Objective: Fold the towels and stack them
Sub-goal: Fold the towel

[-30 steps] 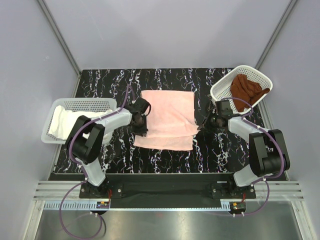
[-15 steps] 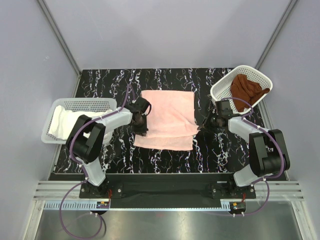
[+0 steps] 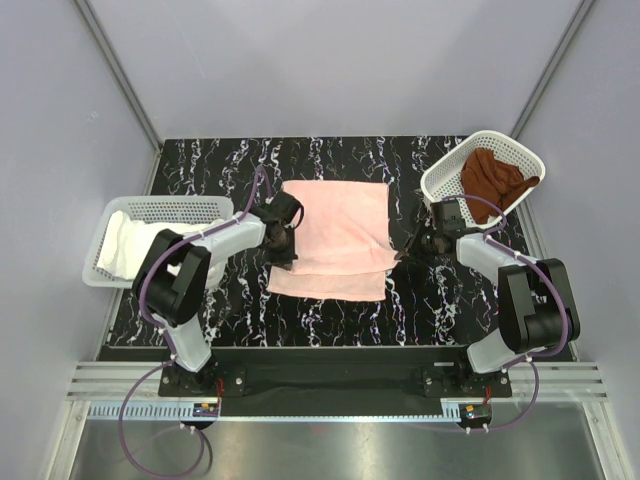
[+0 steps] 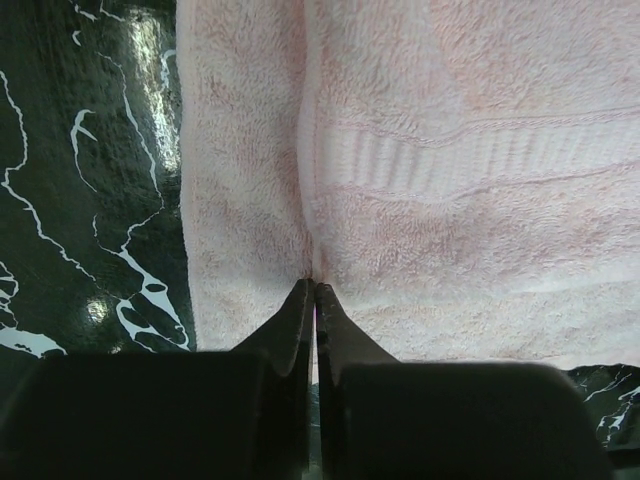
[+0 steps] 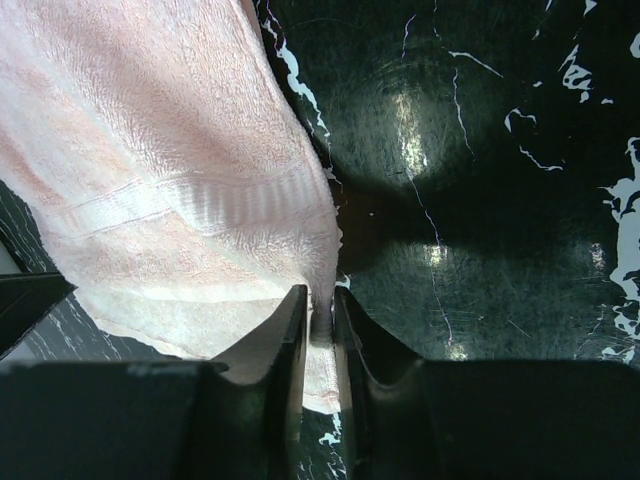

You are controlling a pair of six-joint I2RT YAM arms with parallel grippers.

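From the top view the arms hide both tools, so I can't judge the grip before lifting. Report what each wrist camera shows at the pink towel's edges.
Observer: Left wrist: the left tool is shut, tips pinching the pink towel where one layer overlaps another.
Operator: Now the right side.
Observer: The right tool clamps the towel's side edge, cloth showing between its fingers.
Operator: Describe the cloth near that grip.
Observer: A woven band crosses the towel just beyond the tips.
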